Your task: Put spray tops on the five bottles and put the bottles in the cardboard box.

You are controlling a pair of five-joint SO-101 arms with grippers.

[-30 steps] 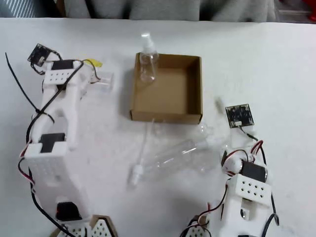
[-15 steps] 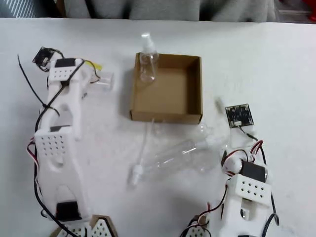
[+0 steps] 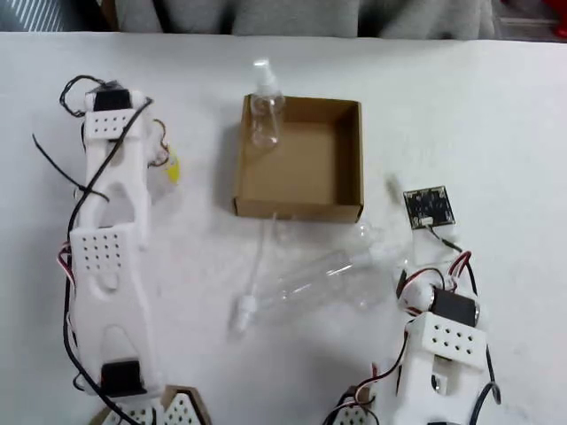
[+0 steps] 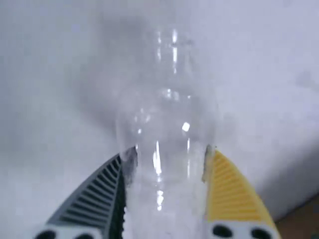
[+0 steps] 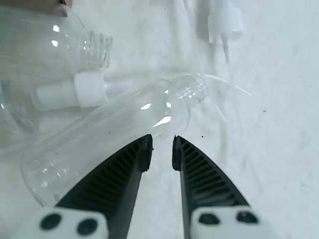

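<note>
Bottle (image 4: 167, 149) between left jaws, table (image 3: 205, 181) gap to cardboard box (image 3: 297, 210) edge

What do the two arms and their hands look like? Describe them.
The left arm and right arm are white printed shells with perforated panels, black motor blocks and loose black, red and white wiring. The left hand has one grey and one yellow ribbed finger. The right hand has two black ribbed fingers. Both hands have white bases.
</note>
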